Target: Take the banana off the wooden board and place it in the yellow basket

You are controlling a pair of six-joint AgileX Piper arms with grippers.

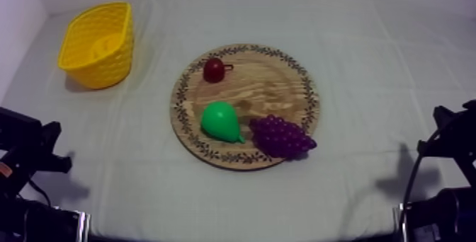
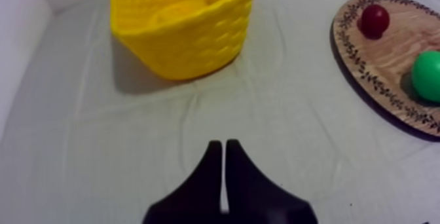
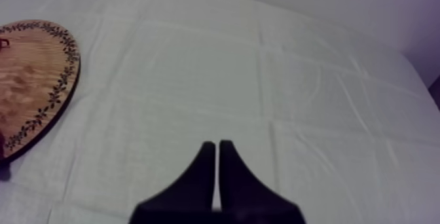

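The yellow basket point(image 1: 108, 72) stands at the table's far left. Inside it lies a curved yellow shape point(image 1: 106, 44) that looks like the banana point(image 2: 175, 12). The round wooden board point(image 1: 273, 82) sits mid-table and carries a small red fruit point(image 1: 213, 69), a green pear point(image 1: 219, 122) and purple grapes point(image 1: 282, 136). My left gripper point(image 2: 224, 145) is shut on nothing, well above the cloth in front of the basket point(image 2: 196, 46). My right gripper point(image 3: 217, 145) is shut too, over bare cloth to the right of the board point(image 3: 36, 76).
Both arms are at the near corners, the left arm point(image 1: 28, 153) and the right arm point(image 1: 453, 142). Grey-white cloth lies open between them and the board. From the left wrist I see the board's edge point(image 2: 386, 56) with the red fruit point(image 2: 374, 19) and pear point(image 2: 429, 74).
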